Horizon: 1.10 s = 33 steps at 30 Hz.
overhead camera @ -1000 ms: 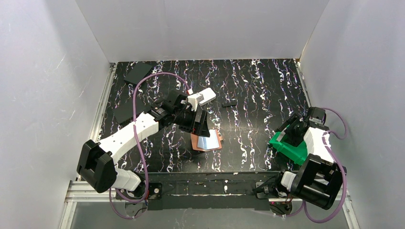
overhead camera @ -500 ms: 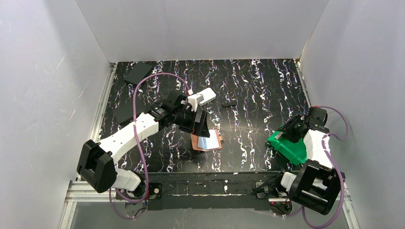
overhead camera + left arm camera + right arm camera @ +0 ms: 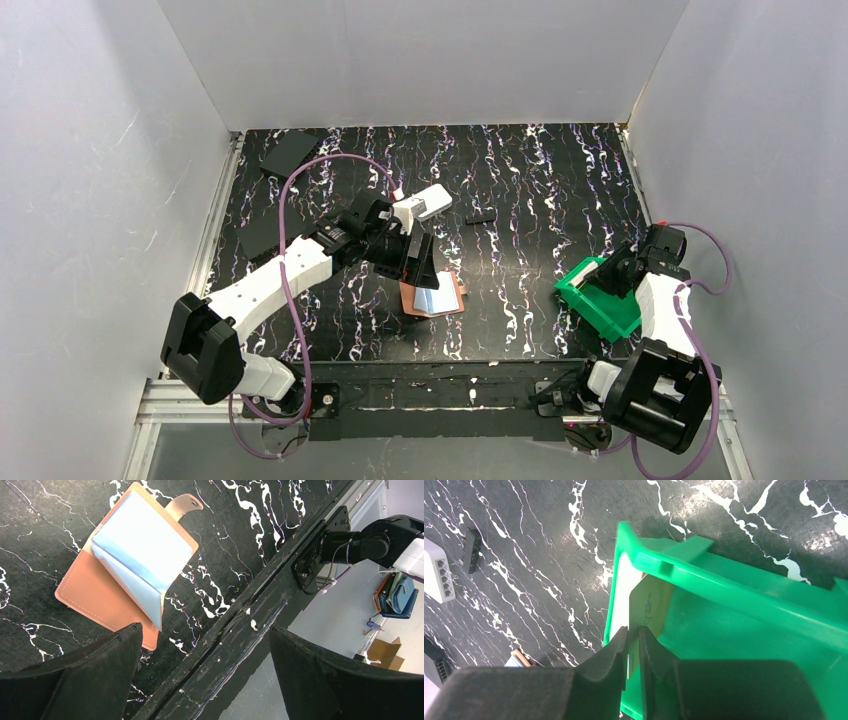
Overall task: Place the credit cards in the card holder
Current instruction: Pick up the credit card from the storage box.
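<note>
Credit card [image 3: 646,605] pinched in the green bin [image 3: 734,595], card holder [image 3: 135,555] lying open

Near the right edge, the right gripper [image 3: 634,642] reaches into the green bin, clenched on the edge of the pale credit card, which stands against the bin's wall. Toward the middle, the card holder lies spread open on the table [image 3: 240,525], light-blue panels up. The left gripper [image 3: 200,637] hangs above it, fingers spread wide, grasping nothing. Farther back sits a white box [image 3: 425,203], with a small black piece [image 3: 481,216] beside it.
</note>
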Available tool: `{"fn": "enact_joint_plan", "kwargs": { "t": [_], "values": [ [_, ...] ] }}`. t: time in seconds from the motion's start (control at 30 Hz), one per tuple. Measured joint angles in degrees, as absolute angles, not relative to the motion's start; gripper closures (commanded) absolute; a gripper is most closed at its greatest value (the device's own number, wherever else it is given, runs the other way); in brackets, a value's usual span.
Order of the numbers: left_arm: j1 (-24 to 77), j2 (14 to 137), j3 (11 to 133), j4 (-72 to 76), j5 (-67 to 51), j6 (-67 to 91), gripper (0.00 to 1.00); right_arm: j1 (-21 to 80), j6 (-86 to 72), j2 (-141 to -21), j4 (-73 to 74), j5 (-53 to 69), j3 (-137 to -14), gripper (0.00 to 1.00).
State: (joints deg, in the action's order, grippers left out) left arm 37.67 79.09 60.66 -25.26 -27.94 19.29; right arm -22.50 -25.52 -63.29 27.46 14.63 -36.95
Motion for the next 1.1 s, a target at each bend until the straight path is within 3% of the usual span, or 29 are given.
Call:
{"fn": "enact_joint_plan", "kwargs": {
  "t": [0.3, 0.63, 0.8, 0.97, 1.1],
  "values": [
    [37.7, 79.1, 60.6, -25.3, -28.3, 19.3, 0.03, -22.5, -26.6, -62.9, 31.3, 12.8, -37.7, 0.99],
    [37.7, 79.1, 60.5, -25.0, -29.0, 19.3, 0.03, -22.5, -27.6, -62.2, 38.1, 10.3, -44.2, 0.99],
    [37.7, 79.1, 60.5, -24.9, -29.2, 19.7, 0.03, -21.7, -26.3, -63.0, 45.6, 7.7, -54.0, 0.99],
    [37.2, 79.1, 62.2, -25.8, -31.0, 21.9, 0.03, -9.7, -22.2, -64.8, 45.7, 7.6, -67.6, 0.99],
    [34.2, 79.0, 63.2, -22.0, -37.6, 28.2, 0.04, 7.3, -17.9, -71.8, 39.7, 19.0, -73.1, 0.99]
  ]
}}
